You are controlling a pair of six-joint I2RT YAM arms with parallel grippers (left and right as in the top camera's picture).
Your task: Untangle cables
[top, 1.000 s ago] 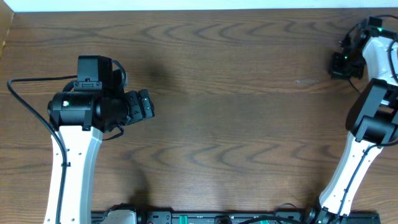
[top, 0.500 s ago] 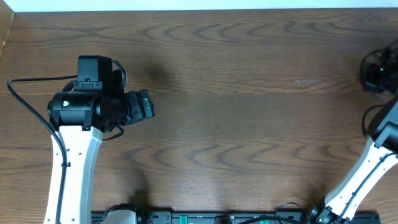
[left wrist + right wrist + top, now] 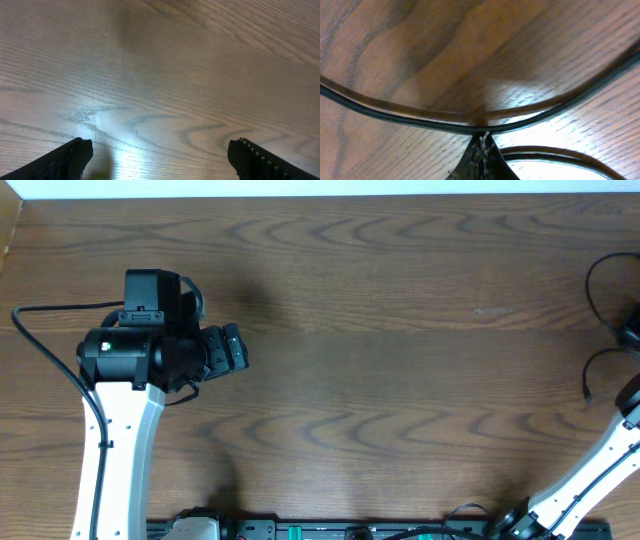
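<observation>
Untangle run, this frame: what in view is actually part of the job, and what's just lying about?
Job:
- cables, thin black strands at the overhead view's right edge
- right gripper, shut, apparently pinching one strand

Just there:
- thick arm cord running from the left arm
- left gripper, open, holding nothing
- wooden table

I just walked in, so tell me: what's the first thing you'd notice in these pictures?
In the right wrist view, a thin black cable sweeps across the wooden table, bending where the shut right pincer seems to pinch it. Far left, the left pincer hangs open above the wood.
</observation>
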